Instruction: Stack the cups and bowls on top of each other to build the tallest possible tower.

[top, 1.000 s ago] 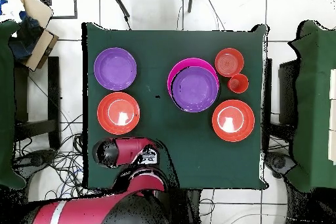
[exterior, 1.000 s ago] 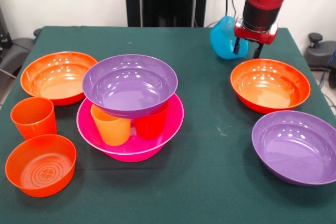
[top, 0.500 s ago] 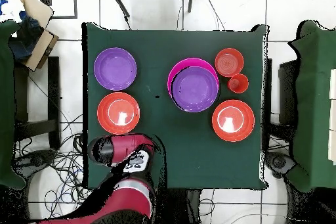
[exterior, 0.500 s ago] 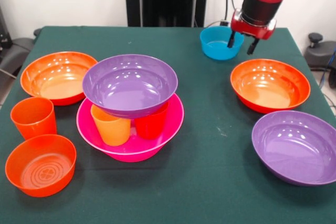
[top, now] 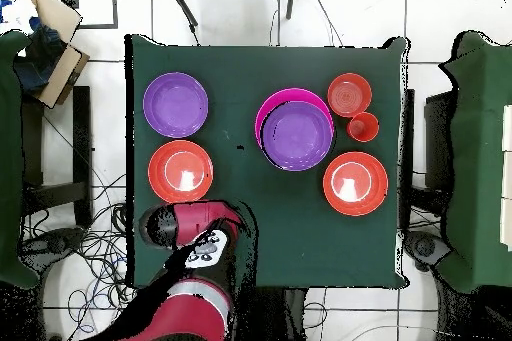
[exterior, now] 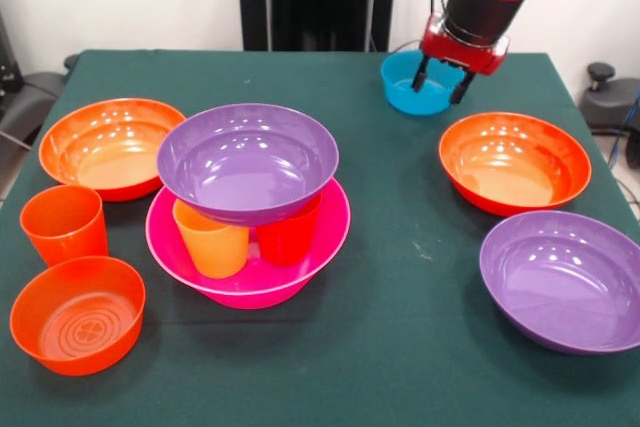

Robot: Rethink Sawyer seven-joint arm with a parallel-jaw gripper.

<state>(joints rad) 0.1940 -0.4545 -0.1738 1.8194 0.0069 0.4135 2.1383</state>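
The front view shows the tower (exterior: 248, 237) left of centre on the green counter (exterior: 400, 347): big pink bowl (exterior: 320, 247) as base, an orange cup (exterior: 212, 239) and a red cup (exterior: 288, 237) inside, a purple bowl (exterior: 248, 159) on top (overhead hides both cups). At upper right the small blue bowl (exterior: 405, 95) sits upright, the hand (exterior: 444, 83) just above it, fingers spread wide over the rim, holding nothing.

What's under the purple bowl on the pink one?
An orange cup and a red cup stand inside the pink bowl, holding up the purple bowl. Anything behind them is hidden.
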